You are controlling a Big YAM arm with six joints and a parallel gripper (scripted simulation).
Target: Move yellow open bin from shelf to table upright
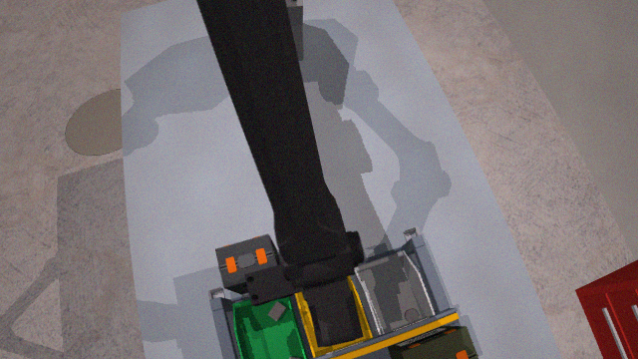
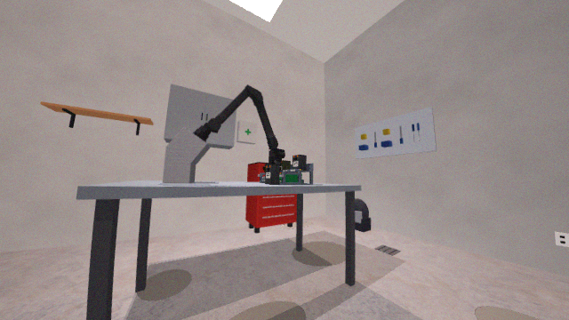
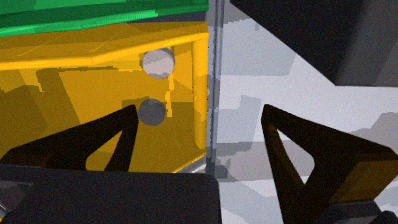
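The yellow open bin [image 3: 100, 95] sits on the small shelf rack [image 1: 334, 304] between a green bin [image 1: 266, 329] and a grey-white bin [image 1: 394, 291]. In the overhead view my arm covers most of the yellow bin. In the wrist view two round grey parts [image 3: 158, 63] [image 3: 151, 112] lie inside it. My gripper [image 3: 199, 112] is open and empty. One finger is over the bin's inside and the other is outside, with the bin's end wall [image 3: 200, 95] between them. I cannot tell whether the fingers touch the wall.
A dark box with orange marks [image 1: 246, 261] stands on the table in front of the rack, beside my wrist. A dark green box [image 1: 434, 346] lies past the rack's yellow-edged rail. A red tool cabinet [image 1: 610, 309] stands off the table. The rack stands at the table's far end [image 2: 289, 175].
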